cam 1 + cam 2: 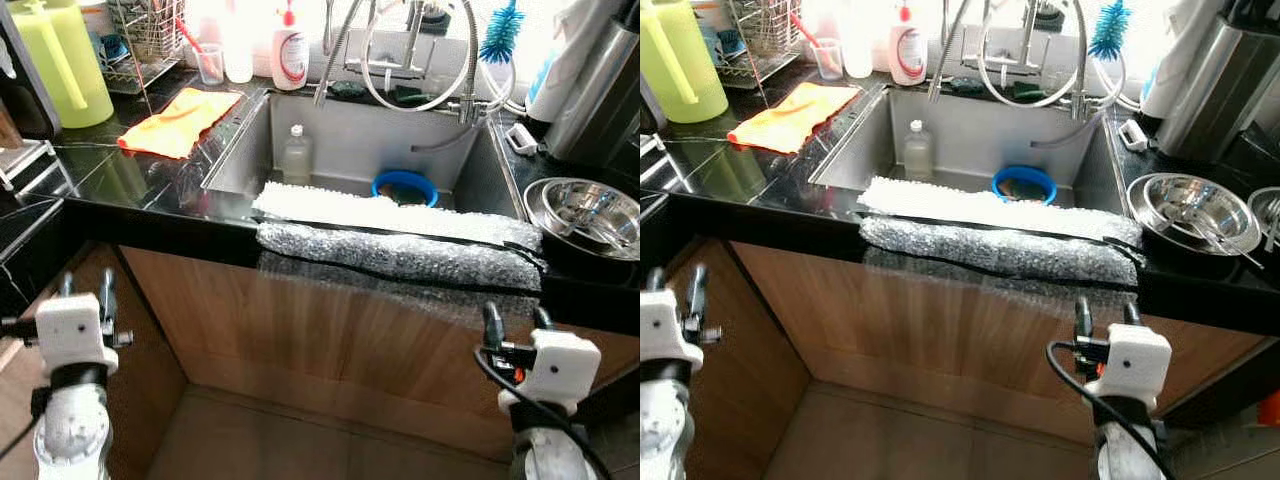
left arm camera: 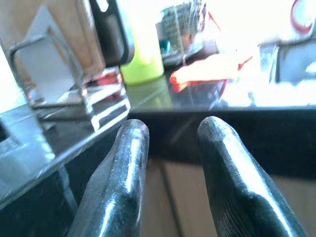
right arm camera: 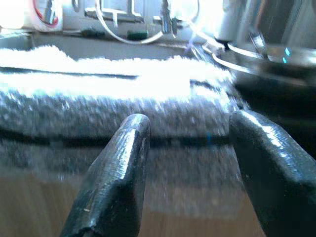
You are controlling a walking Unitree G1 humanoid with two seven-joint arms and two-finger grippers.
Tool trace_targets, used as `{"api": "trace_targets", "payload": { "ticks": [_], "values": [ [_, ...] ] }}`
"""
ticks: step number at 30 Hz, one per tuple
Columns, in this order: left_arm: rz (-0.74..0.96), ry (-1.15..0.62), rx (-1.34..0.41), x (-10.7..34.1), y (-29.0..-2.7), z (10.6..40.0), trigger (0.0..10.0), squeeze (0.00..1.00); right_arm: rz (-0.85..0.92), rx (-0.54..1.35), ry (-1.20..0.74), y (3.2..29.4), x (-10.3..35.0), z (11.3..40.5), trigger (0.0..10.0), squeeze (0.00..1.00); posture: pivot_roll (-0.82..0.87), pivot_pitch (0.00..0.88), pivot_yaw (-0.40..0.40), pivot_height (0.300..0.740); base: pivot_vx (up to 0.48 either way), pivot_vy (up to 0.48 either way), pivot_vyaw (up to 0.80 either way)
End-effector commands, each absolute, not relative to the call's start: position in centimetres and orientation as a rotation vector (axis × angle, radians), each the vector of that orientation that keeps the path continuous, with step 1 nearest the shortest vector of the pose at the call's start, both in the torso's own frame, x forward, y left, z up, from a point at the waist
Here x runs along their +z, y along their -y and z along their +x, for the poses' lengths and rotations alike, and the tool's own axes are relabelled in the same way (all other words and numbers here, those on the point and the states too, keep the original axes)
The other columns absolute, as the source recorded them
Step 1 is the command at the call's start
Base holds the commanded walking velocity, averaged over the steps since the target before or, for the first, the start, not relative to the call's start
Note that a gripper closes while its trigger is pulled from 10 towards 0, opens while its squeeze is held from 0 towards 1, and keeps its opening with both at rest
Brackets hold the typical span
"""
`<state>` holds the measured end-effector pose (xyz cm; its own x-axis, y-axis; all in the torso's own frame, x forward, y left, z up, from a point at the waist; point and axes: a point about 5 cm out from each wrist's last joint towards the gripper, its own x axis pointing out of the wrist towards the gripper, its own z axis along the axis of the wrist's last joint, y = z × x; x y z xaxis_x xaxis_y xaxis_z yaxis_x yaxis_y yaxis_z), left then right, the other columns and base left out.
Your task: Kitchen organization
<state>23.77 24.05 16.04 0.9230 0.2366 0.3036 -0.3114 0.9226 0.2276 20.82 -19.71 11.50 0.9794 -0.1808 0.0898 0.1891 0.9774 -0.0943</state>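
Observation:
I face a steel sink [image 1: 350, 135] set in a black counter [image 1: 120, 185]. A clear bottle [image 1: 295, 153] and a blue bowl [image 1: 405, 187] sit in the basin. A bubble-wrap sheet [image 1: 400, 250] hangs over the sink's front edge. An orange cloth [image 1: 178, 122] lies on the counter to the left. Steel bowls [image 1: 583, 212] rest on the right. My left gripper [image 1: 85, 292] is open, low in front of the cabinet at the left. My right gripper [image 1: 518, 318] is open below the counter edge, facing the bubble wrap [image 3: 123, 94].
A green pitcher [image 1: 62, 60], a dish rack [image 1: 150, 35] and a soap bottle [image 1: 290, 50] stand at the back. A blue brush [image 1: 500, 35] hangs by the faucet [image 1: 420, 50]. A steel knife holder is at the far right. Wooden cabinet fronts [image 1: 330, 340] are below.

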Motion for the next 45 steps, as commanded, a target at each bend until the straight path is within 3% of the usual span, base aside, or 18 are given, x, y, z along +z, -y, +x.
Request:
{"api": "trace_targets", "payload": {
  "ticks": [1, 8, 17, 18, 19, 20, 30, 31, 32, 45],
  "values": [
    [0.244, 0.317, 0.197, 17.4, -22.2, 24.8, 10.0, 0.0, -0.103, -0.207, 0.1, 19.9, 12.2, 21.5, 10.0, 0.0, -0.05, 0.0, -0.023, 0.74, 0.0, 0.0, 0.0],
    [0.207, 0.401, -0.009, 19.9, -17.4, 27.7, 10.0, 0.0, -0.078, -0.213, 0.174, 19.3, 14.1, 24.1, 10.0, 0.0, -0.06, 0.0, -0.031, 0.74, 0.0, 0.0, 0.0],
    [0.128, 0.354, -0.098, 19.2, -15.0, 29.1, 10.0, 0.0, 0.055, -0.26, 0.196, 19.2, 14.6, 25.3, 10.0, 0.0, -0.08, 0.0, -0.03, 0.74, 0.0, 0.0, 0.0],
    [0.125, 0.347, -0.109, 19.2, -14.7, 29.3, 10.0, 0.0, 0.057, -0.27, 0.205, 19.3, 14.9, 25.7, 10.0, 0.53, -0.08, 0.0, -0.029, 0.74, 0.0, 0.0, 0.0],
    [0.125, 0.347, -0.109, 19.2, -14.7, 29.3, 10.0, 0.0, 0.057, -0.27, 0.205, 19.3, 14.9, 25.7, 10.0, 0.53, -0.08, 0.0, -0.029, 0.74, 0.0, 0.0, 0.0],
    [0.118, 0.337, -0.114, 19.1, -14.4, 29.7, 10.0, 0.0, 0.069, -0.302, 0.223, 19.7, 15.4, 26.6, 10.0, 1.0, -0.08, 0.0, -0.028, 0.74, 0.0, 0.0, 0.0],
    [0.089, 0.34, -0.14, 19.1, -13.4, 30.6, 10.0, 0.0, 0.035, -0.311, 0.238, 20.6, 16.3, 30.0, 10.0, 1.0, -0.07, 0.0, -0.029, 0.74, 0.0, 0.0, 0.0],
    [0.087, 0.339, -0.142, 19.1, -13.3, 30.6, 10.0, 0.0, 0.026, -0.32, 0.24, 20.8, 16.5, 30.4, 10.0, 0.8, -0.07, 0.0, -0.028, 0.74, 0.0, 0.0, 0.0],
    [0.087, 0.339, -0.143, 19.1, -13.3, 30.7, 10.0, 0.0, -0.001, -0.323, 0.245, 20.9, 16.7, 30.7, 10.0, 0.0, -0.07, 0.0, -0.027, 0.74, 0.0, 0.0, 0.0],
    [0.084, 0.331, -0.148, 18.7, -13.1, 30.6, 10.0, 0.0, -0.192, -0.328, 0.282, 21.4, 17.9, 32.0, 10.0, 0.0, -0.06, 0.0, -0.038, 0.74, 0.0, 0.0, 0.0]
  ]
}}
